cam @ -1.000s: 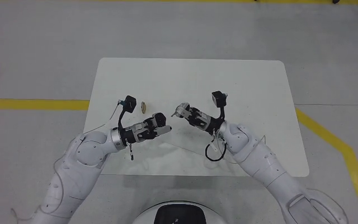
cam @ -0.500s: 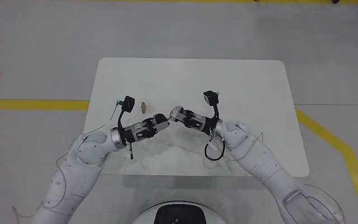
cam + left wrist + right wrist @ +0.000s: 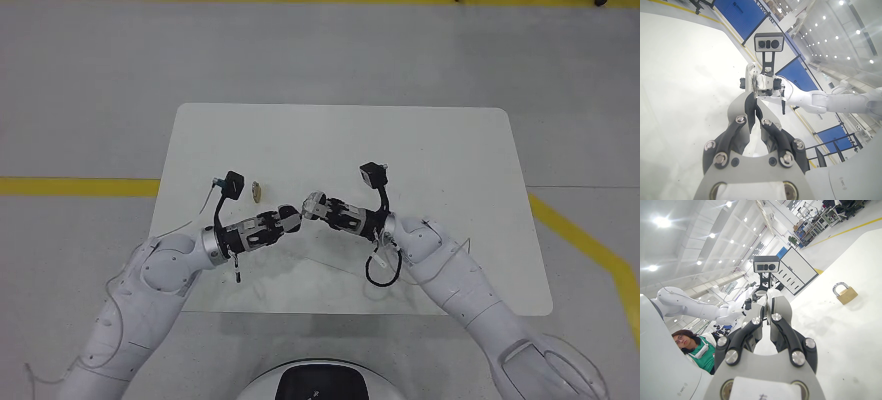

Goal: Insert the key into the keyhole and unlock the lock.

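A brass padlock [image 3: 257,190] with a silver shackle lies on the white table [image 3: 430,150], left of centre; it is also in the right wrist view [image 3: 845,294]. Above the table's middle my two grippers meet tip to tip. The key [image 3: 754,90] is a thin metal strip seen edge-on between them. My left gripper [image 3: 290,213] [image 3: 753,98] is closing on one end with its black pads. My right gripper [image 3: 311,204] [image 3: 767,303] is shut and faces it, gripping the other end. The padlock sits apart from both, just behind the left gripper.
Bare tabletop stretches to the right and toward the far edge. The near edge of the table [image 3: 300,310] runs below both forearms. A black cable loop [image 3: 380,270] hangs from the right arm.
My right gripper has moved left with the key toward the left gripper. The gap between the two has closed and their tips now meet. The padlock has not moved.
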Controlling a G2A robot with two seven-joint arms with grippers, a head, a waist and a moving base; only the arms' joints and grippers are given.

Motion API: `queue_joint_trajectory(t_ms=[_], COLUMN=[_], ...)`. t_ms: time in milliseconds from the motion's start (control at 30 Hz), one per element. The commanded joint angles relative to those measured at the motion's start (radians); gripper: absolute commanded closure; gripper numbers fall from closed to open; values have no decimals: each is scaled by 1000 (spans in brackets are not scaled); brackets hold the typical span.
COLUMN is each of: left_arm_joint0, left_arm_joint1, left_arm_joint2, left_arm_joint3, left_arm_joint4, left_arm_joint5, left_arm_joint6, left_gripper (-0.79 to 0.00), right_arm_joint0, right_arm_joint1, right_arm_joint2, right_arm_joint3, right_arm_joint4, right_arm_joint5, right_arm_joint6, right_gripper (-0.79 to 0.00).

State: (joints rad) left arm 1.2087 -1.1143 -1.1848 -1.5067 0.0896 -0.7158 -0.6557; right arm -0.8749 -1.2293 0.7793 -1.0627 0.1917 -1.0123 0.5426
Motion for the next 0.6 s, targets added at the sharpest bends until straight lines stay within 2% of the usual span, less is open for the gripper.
queue_joint_trajectory(t_ms=[0, 567], left_arm_joint0=[-3, 4], left_arm_joint1=[0, 10], left_arm_joint2=[3, -28], left_arm_joint3=[4, 7], left_arm_joint4=[-1, 17], left_arm_joint5=[0, -15], left_arm_joint6=[1, 34], left_gripper=[0, 0], right_arm_joint0=[-3, -43], right_arm_joint1=[-5, -21], right_arm_joint2=[12, 106], right_arm_joint3=[3, -23], right_arm_joint4=[6, -11], right_arm_joint5=[0, 0], right_arm_joint6=[20, 253], right_gripper=[0, 0])
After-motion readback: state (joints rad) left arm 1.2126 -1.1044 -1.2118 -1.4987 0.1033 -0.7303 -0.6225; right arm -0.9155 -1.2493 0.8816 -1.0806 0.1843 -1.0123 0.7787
